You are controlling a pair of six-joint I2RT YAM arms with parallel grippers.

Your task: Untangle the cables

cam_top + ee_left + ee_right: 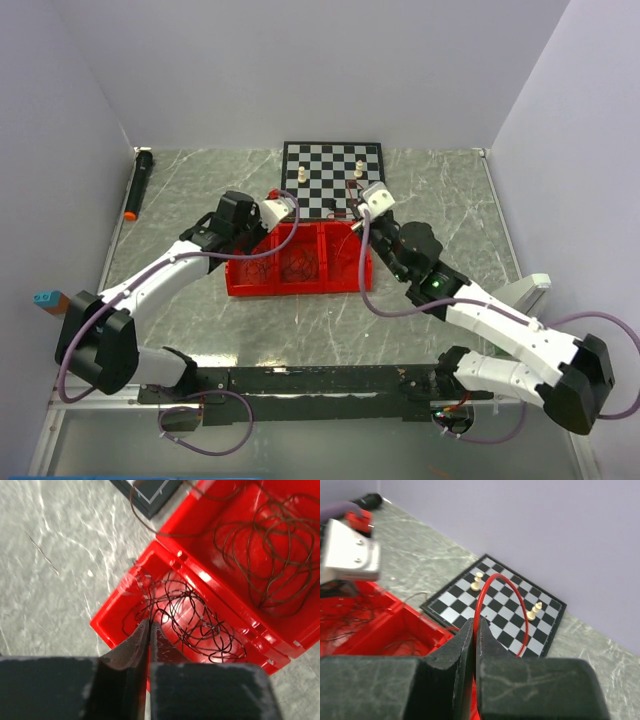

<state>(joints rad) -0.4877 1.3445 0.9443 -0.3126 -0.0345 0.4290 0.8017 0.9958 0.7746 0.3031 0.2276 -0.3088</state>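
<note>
A red three-part tray (290, 291) sits in front of the arms. Its left compartment holds a tangle of thin black cable (200, 625), and the middle one holds looping brown cable (270, 545). One brown strand trails out over the tray rim (120, 587). My left gripper (150, 622) hangs above the left compartment, shut on a strand of the black cable that rises from the tangle. My right gripper (476, 622) is lifted over the tray's right end, shut on a red cable (495, 576) that arches over the chessboard. From above, the left gripper (290, 207) and right gripper (360, 192) hover at the tray's far side.
A chessboard (330, 180) with white pieces (303, 173) lies just behind the tray. A black marker with an orange tip (138, 185) lies by the left wall. A blue object (45, 298) sits at the left edge and a white one (525, 290) at the right. Walls enclose three sides.
</note>
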